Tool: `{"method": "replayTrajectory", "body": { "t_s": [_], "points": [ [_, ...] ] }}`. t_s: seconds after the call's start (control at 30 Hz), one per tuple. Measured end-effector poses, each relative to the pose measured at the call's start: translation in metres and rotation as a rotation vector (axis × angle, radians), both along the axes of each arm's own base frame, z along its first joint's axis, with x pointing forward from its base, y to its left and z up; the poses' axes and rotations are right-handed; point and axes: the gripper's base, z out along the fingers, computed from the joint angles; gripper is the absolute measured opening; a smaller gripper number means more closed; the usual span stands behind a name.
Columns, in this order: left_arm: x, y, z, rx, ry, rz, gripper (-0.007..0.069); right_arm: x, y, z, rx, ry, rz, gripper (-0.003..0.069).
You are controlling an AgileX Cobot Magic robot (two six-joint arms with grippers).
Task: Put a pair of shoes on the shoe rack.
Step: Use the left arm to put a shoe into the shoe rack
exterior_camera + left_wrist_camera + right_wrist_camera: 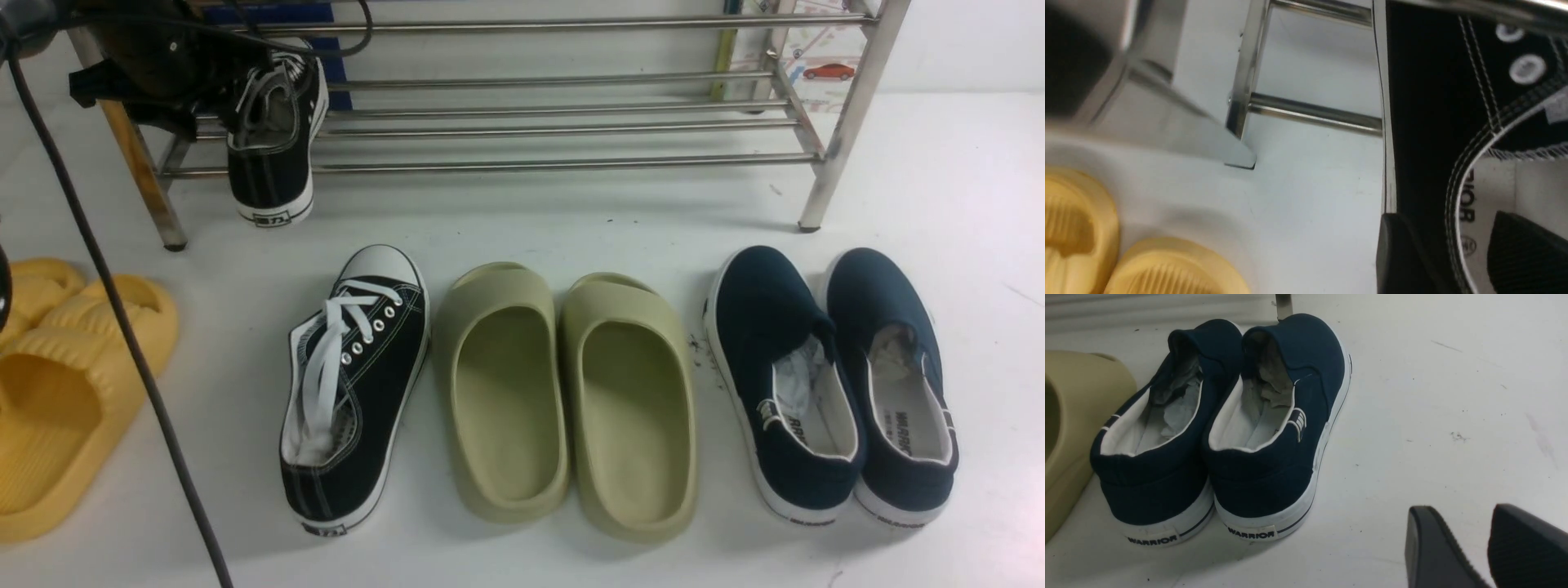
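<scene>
One black sneaker (273,155) lies on the low bars of the steel shoe rack (555,163) at its left end, heel over the front bar. My left gripper (1447,216) is open astride this sneaker's (1425,102) side wall, one finger outside and one over the white insole. The other black sneaker (359,384), with white laces, rests on the floor in front of the rack. My right gripper (1464,510) is open over bare floor, with nothing between its fingers.
Olive slides (571,392) sit right of the floor sneaker, and navy slip-ons (833,384) further right (1224,428). Yellow slides (65,384) lie at the far left. A black cable (122,318) hangs across the left side. The rack's leg (1245,102) stands close to the left gripper.
</scene>
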Motion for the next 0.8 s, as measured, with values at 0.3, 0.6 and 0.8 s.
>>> {"method": "replayTrajectory", "body": {
  "t_s": [0.3, 0.6, 0.8],
  "points": [
    [-0.029, 0.004, 0.044, 0.056, -0.013, 0.001, 0.0152, 0.000, 0.000, 0.000, 0.000, 0.000, 0.000, 0.0246],
    [-0.066, -0.054, 0.006, 0.050, 0.156, -0.153, -0.0013, 0.000, 0.000, 0.000, 0.000, 0.000, 0.000, 0.0246],
    [-0.064, -0.075, -0.045, 0.071, 0.160, -0.188, -0.0013, 0.000, 0.000, 0.000, 0.000, 0.000, 0.000, 0.0246]
  ]
}}
